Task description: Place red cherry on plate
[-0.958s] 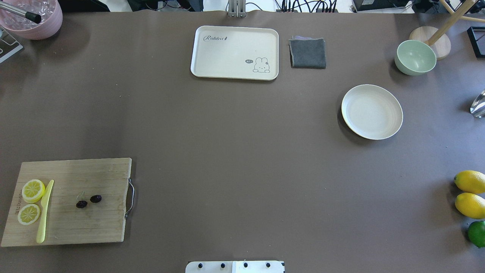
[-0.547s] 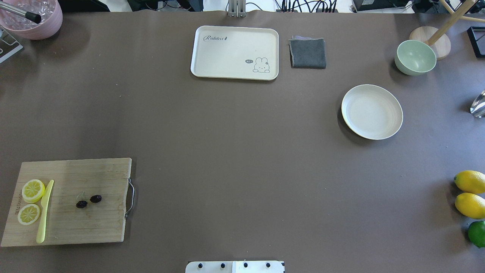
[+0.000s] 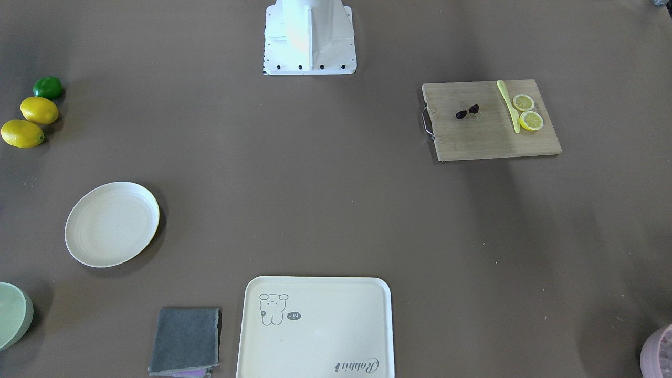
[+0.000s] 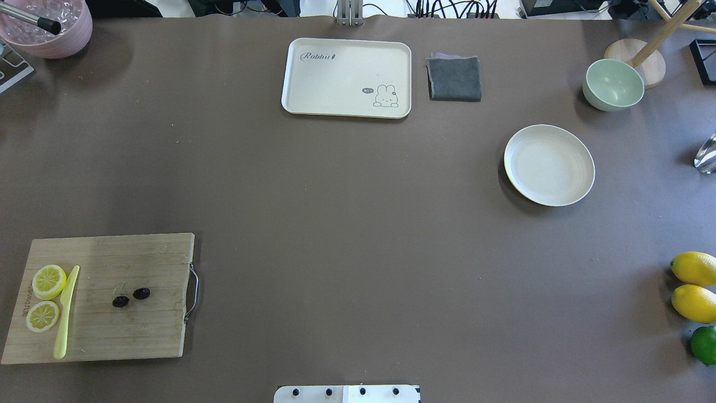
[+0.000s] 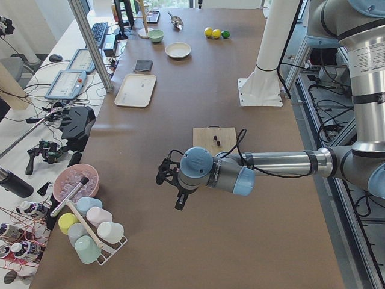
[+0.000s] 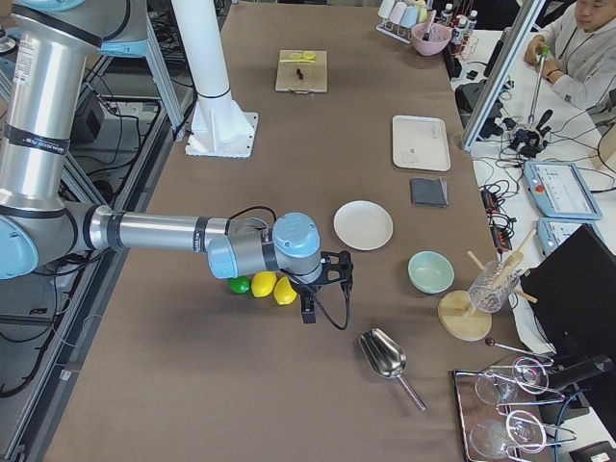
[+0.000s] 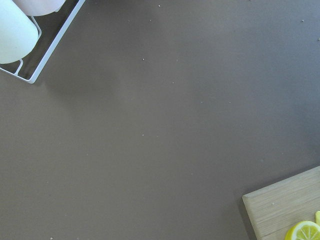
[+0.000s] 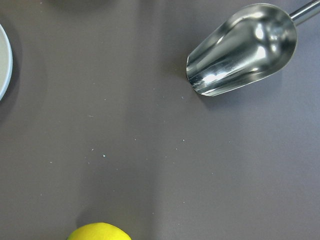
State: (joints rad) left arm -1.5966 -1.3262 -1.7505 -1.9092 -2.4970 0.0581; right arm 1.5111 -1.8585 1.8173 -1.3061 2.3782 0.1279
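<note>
The red cherry [image 4: 130,296], a pair of tiny dark fruits on thin stems, lies in the middle of a wooden cutting board [image 4: 145,336] at the near left; it also shows in the front view as the red cherry [image 3: 467,111]. The round cream plate [image 4: 549,165] stands bare far off at the right, the plate [image 3: 112,224] in the front view. Only the side views show the grippers. My left gripper [image 5: 169,189] hangs over the table beyond the board's outer end. My right gripper [image 6: 328,288] hangs by the lemons. Both are open.
Two lemon slices [image 4: 47,281] and a yellow knife [image 4: 66,310] share the board. A rabbit tray [image 4: 347,77], a grey cloth [image 4: 454,78] and a green bowl [image 4: 613,84] stand at the back. Two lemons [image 4: 693,285], a lime [image 4: 703,344] and a metal scoop [image 8: 240,50] lie at the right.
</note>
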